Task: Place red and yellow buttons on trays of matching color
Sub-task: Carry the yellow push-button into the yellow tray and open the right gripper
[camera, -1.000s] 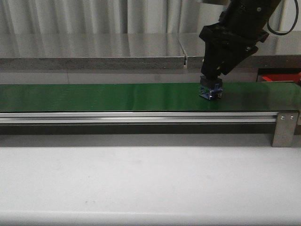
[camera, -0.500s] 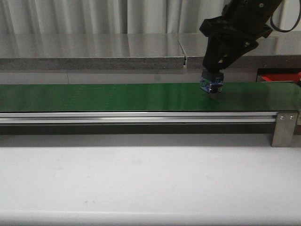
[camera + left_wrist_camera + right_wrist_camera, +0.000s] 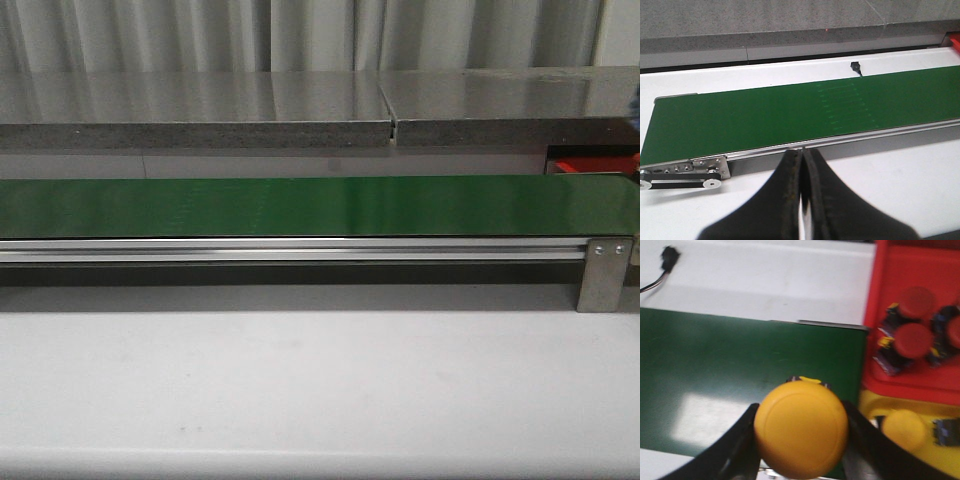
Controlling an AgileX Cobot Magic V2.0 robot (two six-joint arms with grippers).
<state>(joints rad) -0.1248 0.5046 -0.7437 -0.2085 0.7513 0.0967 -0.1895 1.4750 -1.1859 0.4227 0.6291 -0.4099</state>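
Observation:
In the right wrist view my right gripper is shut on a yellow button, held above the end of the green conveyor belt. Beside it the red tray holds three red buttons, and the yellow tray holds another yellow button. My left gripper is shut and empty over the white table in front of the belt. Neither gripper shows in the front view, where only the empty belt and a bit of the red tray at the far right are seen.
A small black sensor with a cable sits behind the belt; it also shows in the right wrist view. A grey stone ledge runs behind the conveyor. The belt's metal end bracket stands at the front right.
My right arm lifted off the belt with the button and moved right, out of the front view. The belt is now bare.

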